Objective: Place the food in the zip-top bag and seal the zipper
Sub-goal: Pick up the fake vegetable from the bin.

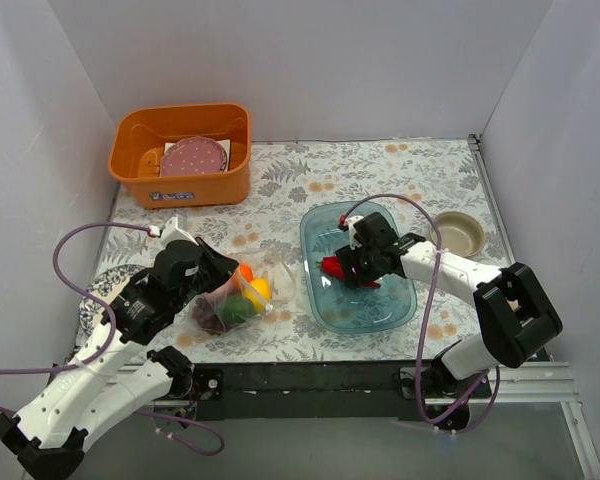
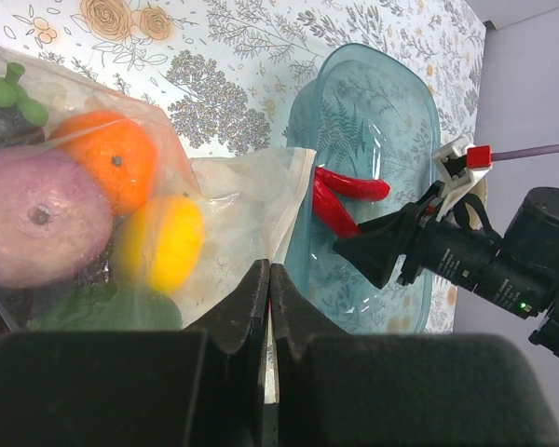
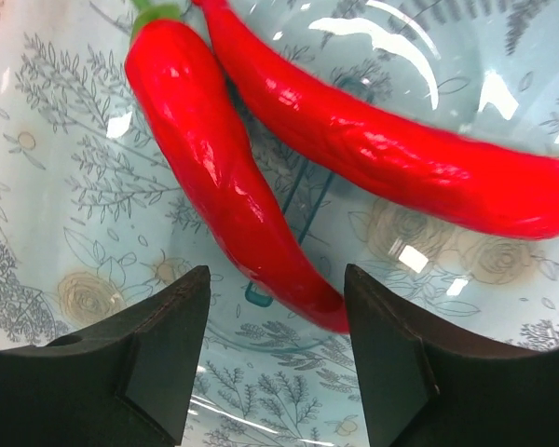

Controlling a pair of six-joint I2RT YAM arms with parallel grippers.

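The clear zip-top bag [image 1: 242, 298] lies left of centre, holding an orange [image 2: 107, 158], a yellow lemon [image 2: 163, 242], a purple fruit [image 2: 37, 219] and a green piece [image 2: 93, 307]. Its mouth with the zipper [image 2: 296, 191] points toward the blue tray [image 1: 380, 312]. My left gripper [image 2: 268, 272] is shut, pinching the bag's film at the lower edge near the mouth. Two long red chilies [image 3: 224, 177] [image 3: 382, 149] lie in the tray. My right gripper [image 3: 278, 303] hovers open just above them, with the tip of the nearer chili between its fingers and untouched.
An orange basket [image 1: 180, 155] with a pink dotted plate [image 1: 193, 157] stands at the back left. A beige bowl [image 1: 458, 235] sits right of the tray. A patterned plate [image 1: 102, 288] lies under my left arm. White walls close in both sides.
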